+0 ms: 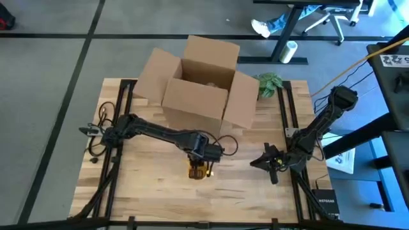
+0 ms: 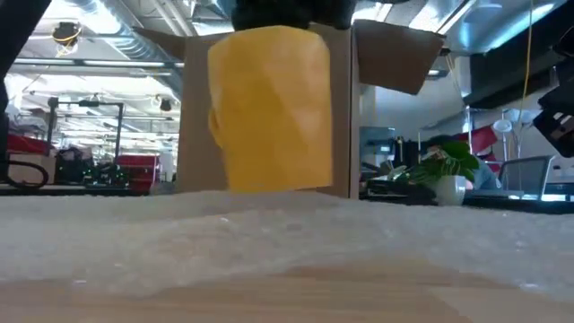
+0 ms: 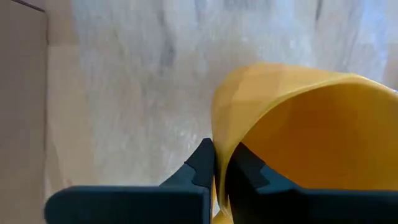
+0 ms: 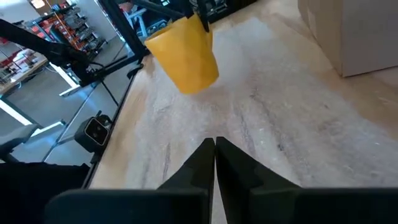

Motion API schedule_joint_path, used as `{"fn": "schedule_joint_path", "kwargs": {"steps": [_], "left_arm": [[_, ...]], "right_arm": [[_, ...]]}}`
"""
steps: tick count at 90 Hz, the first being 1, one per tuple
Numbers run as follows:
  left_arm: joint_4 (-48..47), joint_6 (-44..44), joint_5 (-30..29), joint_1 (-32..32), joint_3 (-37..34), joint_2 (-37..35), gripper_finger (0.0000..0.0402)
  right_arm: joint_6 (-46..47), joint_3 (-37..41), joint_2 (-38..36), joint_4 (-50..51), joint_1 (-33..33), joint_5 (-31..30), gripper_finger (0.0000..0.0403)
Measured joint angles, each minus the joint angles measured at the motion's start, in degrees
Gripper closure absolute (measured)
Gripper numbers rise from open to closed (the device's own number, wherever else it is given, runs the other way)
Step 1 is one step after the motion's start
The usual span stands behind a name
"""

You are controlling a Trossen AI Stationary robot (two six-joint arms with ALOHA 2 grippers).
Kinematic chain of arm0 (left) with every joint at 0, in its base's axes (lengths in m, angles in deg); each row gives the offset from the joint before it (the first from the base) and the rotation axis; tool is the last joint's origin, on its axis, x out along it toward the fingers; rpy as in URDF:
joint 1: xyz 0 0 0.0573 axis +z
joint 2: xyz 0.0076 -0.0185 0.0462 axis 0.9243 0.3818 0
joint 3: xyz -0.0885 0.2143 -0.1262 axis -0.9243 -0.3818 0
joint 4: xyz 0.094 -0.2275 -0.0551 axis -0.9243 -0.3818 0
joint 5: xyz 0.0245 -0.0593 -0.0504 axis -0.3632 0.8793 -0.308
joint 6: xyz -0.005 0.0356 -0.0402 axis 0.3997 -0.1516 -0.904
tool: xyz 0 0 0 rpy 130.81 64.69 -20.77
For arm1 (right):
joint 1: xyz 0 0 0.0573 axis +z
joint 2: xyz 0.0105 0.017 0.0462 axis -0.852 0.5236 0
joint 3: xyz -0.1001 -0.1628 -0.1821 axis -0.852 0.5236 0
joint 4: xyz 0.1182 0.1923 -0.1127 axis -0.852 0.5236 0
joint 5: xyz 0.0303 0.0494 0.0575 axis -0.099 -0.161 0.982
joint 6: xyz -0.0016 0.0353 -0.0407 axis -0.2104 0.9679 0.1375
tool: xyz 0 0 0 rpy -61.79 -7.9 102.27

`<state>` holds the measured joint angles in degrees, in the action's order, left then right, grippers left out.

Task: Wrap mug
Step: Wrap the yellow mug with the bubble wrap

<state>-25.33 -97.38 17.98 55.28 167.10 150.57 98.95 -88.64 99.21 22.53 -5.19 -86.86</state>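
Left end effector pinches the yellow mug by its rim, just above the wrap, near-centre of the counter.
Right end effector waits to the right, fingers closed on nothing. Risk: the thin rim pinch lets the mug tilt or slip when set down, and the sheet may bunch. Wood counter; open box on the far side; office room behind.

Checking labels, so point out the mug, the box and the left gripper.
mug (image 2: pixel 273 108), low view, side wall.
box (image 1: pixel 197 97), high view, front wall.
left gripper (image 3: pixel 221 167), left wrist view, between fingertips clamping the mug's rim.
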Motion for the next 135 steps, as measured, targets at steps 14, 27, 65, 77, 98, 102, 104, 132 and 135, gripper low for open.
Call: {"fn": "schedule_joint_path", "kwargs": {"steps": [14,27,65,77,98,102,104,132,135], "left_arm": [[2.37,0.01,-0.01,0.07,-2.84,0.09,0.0399],[3.33,-0.04,0.17,0.01,-3.07,0.09,0.0378],[3.99,0.83,1.51,1.96,-3.07,0.09,0.0317],[3.48,3.21,1.53,2.82,-3.07,-0.87,0.0307],[3.51,3.6,1.51,3.88,-3.05,-6.81,0.0304],[3.77,3.34,1.45,3.88,-3.05,-8.01,0.0304],[3.83,3.28,1.26,3.87,-3.05,-8.68,0.0304],[11.91,2.76,-3.96,-0.39,-13.31,-17.17,0.0304],[14.25,1.85,-4.15,-0.93,-16.54,-18.98,0.0304]], "right_arm": [[0.0,0.0,0.0,-0.25,0.0,-0.01,0.0403],[-0.02,0.0,0.0,-0.35,0.0,-0.01,0.0403],[-0.02,0.0,0.0,-0.45,0.0,-0.49,0.0403],[-0.02,0.0,0.0,-0.47,0.0,-0.51,0.0403],[1.03,-0.02,0.0,-0.46,0.0,-1.16,0.0403],[2.29,-0.02,0.0,-0.38,0.0,-1.78,0.0403],[3.03,-0.02,0.0,-0.3,0.0,-1.92,0.0403],[7.87,-0.46,0.02,0.76,0.07,0.69,0.0403],[7.85,-0.85,0.02,0.84,0.07,0.76,0.0403]]}}
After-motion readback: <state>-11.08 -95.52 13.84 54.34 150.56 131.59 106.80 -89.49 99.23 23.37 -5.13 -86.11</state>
